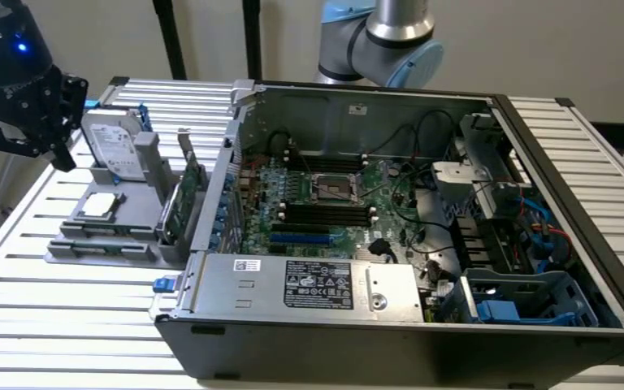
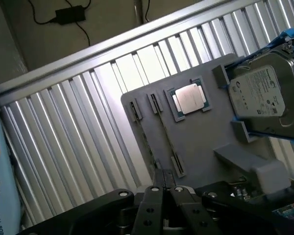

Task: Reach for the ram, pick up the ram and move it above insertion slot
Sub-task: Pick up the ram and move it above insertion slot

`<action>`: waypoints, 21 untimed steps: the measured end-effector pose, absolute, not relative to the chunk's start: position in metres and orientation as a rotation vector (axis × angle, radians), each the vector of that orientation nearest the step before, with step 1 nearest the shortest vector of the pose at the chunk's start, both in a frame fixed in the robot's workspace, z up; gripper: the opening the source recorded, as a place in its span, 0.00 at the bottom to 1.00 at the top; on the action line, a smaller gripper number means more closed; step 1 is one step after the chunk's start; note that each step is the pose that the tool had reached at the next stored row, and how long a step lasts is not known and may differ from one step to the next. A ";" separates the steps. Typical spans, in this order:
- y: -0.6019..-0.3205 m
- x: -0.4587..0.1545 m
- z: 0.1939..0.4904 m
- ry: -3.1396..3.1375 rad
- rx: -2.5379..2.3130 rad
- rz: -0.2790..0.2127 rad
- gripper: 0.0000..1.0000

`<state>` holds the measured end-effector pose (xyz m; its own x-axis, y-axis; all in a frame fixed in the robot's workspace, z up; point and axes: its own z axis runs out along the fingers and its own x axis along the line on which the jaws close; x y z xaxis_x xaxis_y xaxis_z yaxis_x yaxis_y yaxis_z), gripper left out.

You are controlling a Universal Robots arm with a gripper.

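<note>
My black gripper (image 1: 61,154) hangs above the exterior view's left end of the table, up and left of a grey parts holder (image 1: 68,252). In the wrist view its fingers (image 2: 156,205) stand close together with nothing seen between them, above the holder's edge (image 2: 137,127). The ram (image 1: 104,231) looks like a narrow strip along the holder's front. In the wrist view it is a thin edge-on line (image 2: 167,139) between two latches, apart from the gripper. The black motherboard slots (image 1: 318,213) lie inside the open computer case (image 1: 399,325).
On the holder sit a hard drive (image 1: 111,142) (image 2: 262,90), a processor chip (image 1: 100,205) (image 2: 190,97) and an upright green expansion card (image 1: 185,199). The case wall rises beside the holder. The slatted metal table (image 1: 62,325) runs under everything. The arm's base (image 1: 383,41) stands behind the case.
</note>
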<state>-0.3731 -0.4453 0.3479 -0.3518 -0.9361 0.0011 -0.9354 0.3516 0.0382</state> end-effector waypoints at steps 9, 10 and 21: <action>-0.445 -0.373 0.344 -2.409 1.977 -0.045 0.11; -0.445 -0.373 0.344 -2.389 2.001 -0.044 0.11; -0.445 -0.373 0.341 -2.258 2.146 -0.041 0.12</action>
<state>-0.3733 -0.4451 0.3411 -0.0506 -0.9987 0.0009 -0.9980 0.0506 0.0368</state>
